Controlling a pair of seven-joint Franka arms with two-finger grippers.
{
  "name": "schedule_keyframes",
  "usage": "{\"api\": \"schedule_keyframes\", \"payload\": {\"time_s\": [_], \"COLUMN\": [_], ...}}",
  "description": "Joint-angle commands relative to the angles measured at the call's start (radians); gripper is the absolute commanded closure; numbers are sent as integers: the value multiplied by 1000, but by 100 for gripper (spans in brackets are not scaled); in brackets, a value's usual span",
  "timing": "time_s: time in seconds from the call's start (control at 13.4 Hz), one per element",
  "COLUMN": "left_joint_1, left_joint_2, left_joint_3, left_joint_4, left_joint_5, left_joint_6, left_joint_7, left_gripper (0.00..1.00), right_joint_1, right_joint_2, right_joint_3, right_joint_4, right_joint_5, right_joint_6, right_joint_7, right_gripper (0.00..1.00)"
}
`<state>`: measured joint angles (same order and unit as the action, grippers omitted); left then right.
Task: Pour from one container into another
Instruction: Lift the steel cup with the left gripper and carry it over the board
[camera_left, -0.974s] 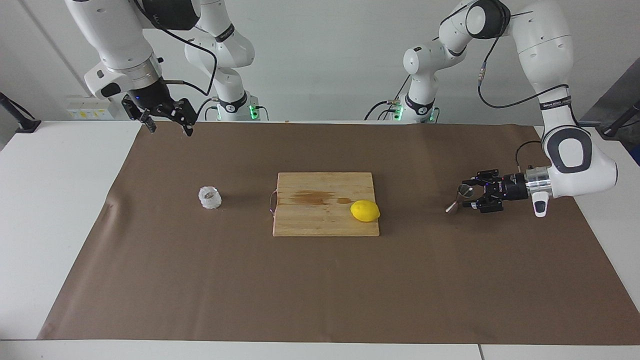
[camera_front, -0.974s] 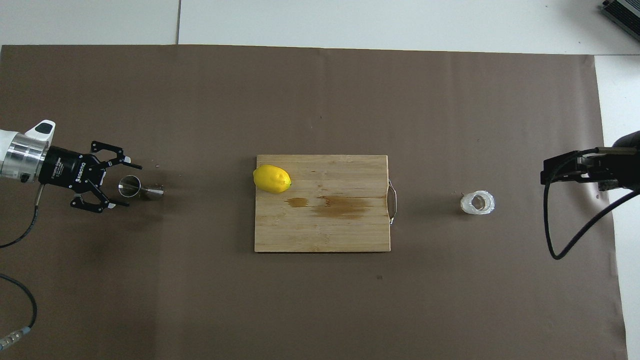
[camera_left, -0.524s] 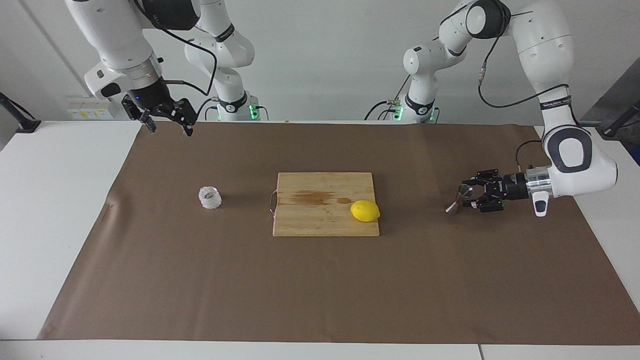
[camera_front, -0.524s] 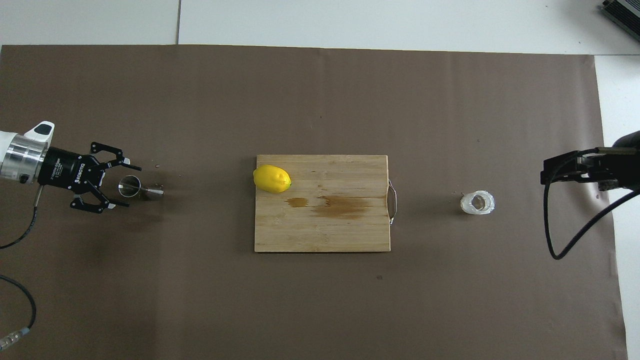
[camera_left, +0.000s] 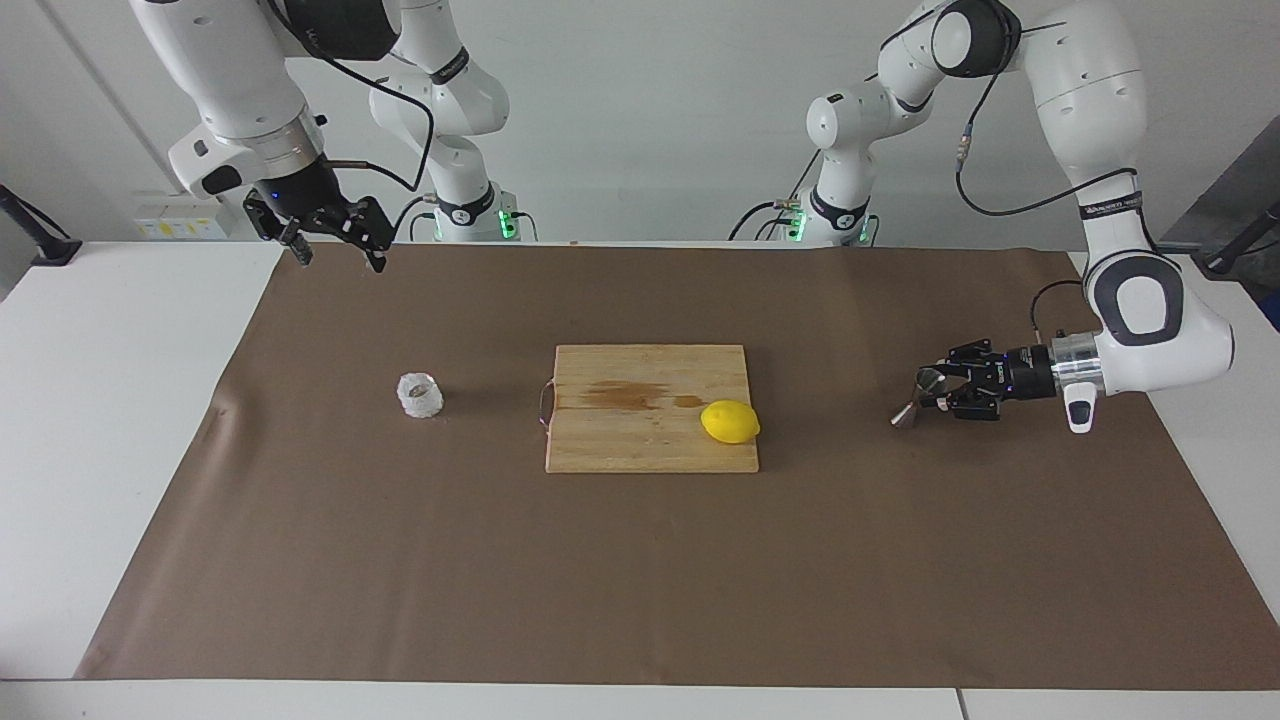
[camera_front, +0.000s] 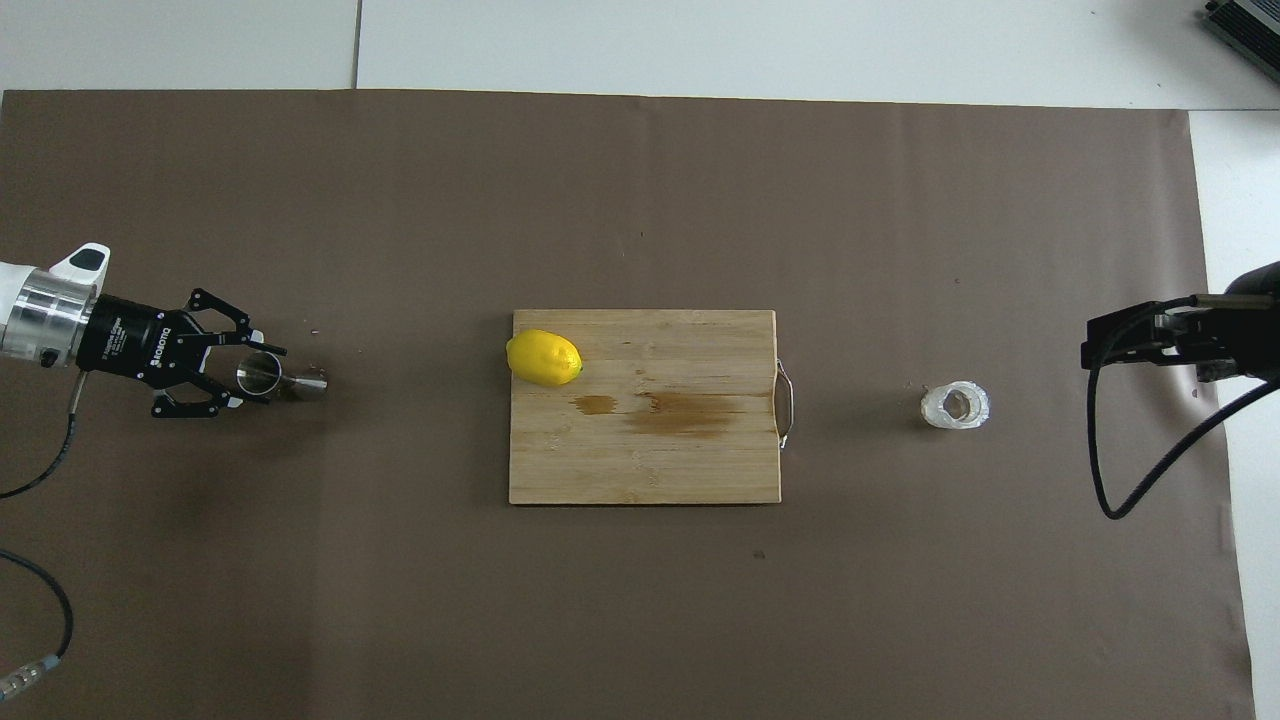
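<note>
Facing view: the left gripper (camera_left: 932, 391) is low and slants down over the brown paper (camera_left: 640, 600) at the left arm's end of the tabletop (camera_left: 90, 420). Its jaws have drawn in around the upper cone of the steel jigger (camera_left: 917, 397), which stands upright with its foot on the paper; whether the grip is firm cannot be told. The jigger sits well apart from the cutting board (camera_left: 650, 405) at the middle of the tabletop. A lemon (camera_left: 730, 421) rests on the board, at the corner toward the left arm and farther from the robots. The whitish faceted cup (camera_left: 420, 394) stands upright on the paper near the board's handle end, toward the right arm's end of the tabletop. The right gripper (camera_left: 333, 249) hangs high over the right arm's end of the paper, its jaws spread wide and empty, the arm waiting.

Overhead view: the left gripper (camera_front: 255, 373) comes in from the edge, jaws narrowed on either side of the jigger's (camera_front: 282, 378) open mouth. The board (camera_front: 645, 450) shows a dark stain near the lemon (camera_front: 543, 357). The cup (camera_front: 956, 405) stands alone between the board's handle and the right gripper (camera_front: 1140, 338), apart from both.
</note>
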<state>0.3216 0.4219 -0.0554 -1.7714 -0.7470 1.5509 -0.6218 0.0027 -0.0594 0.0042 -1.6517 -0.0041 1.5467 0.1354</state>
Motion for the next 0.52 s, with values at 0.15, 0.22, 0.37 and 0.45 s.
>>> {"api": "schedule_keyframes", "payload": {"time_s": [0.15,0.22,0.37,0.45], "left_joint_1": [-4,-4,-4,-4], "left_joint_2": [-31,-31,-31,-31], "left_joint_3": [8,8,8,8], "left_joint_4": [-31,-31,-28,-26], "left_joint_5": [-12,-12,-12,-12], "left_joint_6": [-2,-2,-2,-3], "left_joint_7": [-10,-10,-10,-10], "left_gripper": [54,54,64,71], "right_joint_1": [-15,-15,-15,-15], "right_joint_2": [-23,-23,-23,-23], "right_joint_3": [5,5,5,5], "right_joint_4": [-26,-26,-26,-26], "right_joint_5": [26,26,26,26], "right_joint_6": [7,9,7,7], "right_joint_7": [-26,-26,-26,-26], "right_gripper": [0,0,0,0]}}
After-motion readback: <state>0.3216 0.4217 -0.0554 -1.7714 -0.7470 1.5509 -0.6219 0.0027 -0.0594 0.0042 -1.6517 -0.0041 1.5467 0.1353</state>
